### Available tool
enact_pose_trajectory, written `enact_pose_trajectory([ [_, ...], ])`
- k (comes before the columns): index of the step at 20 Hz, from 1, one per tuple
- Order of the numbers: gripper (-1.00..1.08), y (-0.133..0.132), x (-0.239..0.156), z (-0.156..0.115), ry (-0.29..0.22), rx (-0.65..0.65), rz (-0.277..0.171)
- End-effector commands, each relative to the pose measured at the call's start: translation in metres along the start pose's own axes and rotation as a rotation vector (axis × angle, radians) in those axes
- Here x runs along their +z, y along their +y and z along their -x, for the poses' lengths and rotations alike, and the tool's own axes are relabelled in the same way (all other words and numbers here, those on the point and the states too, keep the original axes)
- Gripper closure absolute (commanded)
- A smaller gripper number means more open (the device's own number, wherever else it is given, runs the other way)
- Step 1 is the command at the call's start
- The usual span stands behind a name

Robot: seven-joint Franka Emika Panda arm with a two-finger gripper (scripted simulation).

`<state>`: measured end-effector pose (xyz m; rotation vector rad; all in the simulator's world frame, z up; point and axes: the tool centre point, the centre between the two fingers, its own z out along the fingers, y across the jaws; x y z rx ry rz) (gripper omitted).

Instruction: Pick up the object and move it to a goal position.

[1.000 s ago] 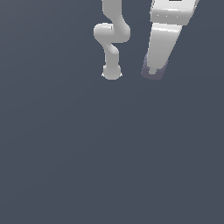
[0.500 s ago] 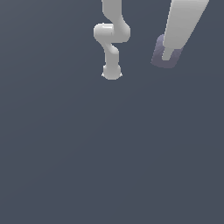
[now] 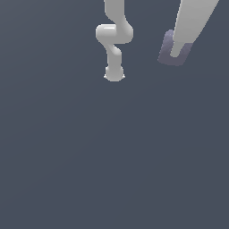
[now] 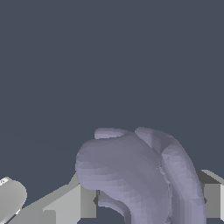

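Fingers (image 4: 83,201) sit either side of the object (image 4: 140,175) in wrist view, pale grey pads pressed vs. its flanks, so closed onto it and holding it; gap betw. them filled by the piece. Object = dull lavender-grey chunky lump, rounded lobes w/ a curved groove across it, fills lower middle of wrist view.

Exterior view: object (image 3: 169,50) near upper part of exterior view's right, at tip of a white gripper body coming down from the top edge. Pale finger (image 3: 178,48) overlaps the object's middle; purple shows on both sides and below it. Whether the object touches the desk (image 3: 112,156) or hangs above it: can't tell, no shadow or contact line visible.

Robot arm (image 3: 114,40) w/ base seen further back, towards exterior view's left of the object, well apart from it. Desk = plain dark slate-grey surface filling the rest of both views.
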<state>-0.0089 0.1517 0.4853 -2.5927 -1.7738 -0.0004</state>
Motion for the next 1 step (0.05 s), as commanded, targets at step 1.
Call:
enact_pose_trajectory([
  [1,1.08,0.0002,0.0,0.0,0.0,0.0,0.0],
])
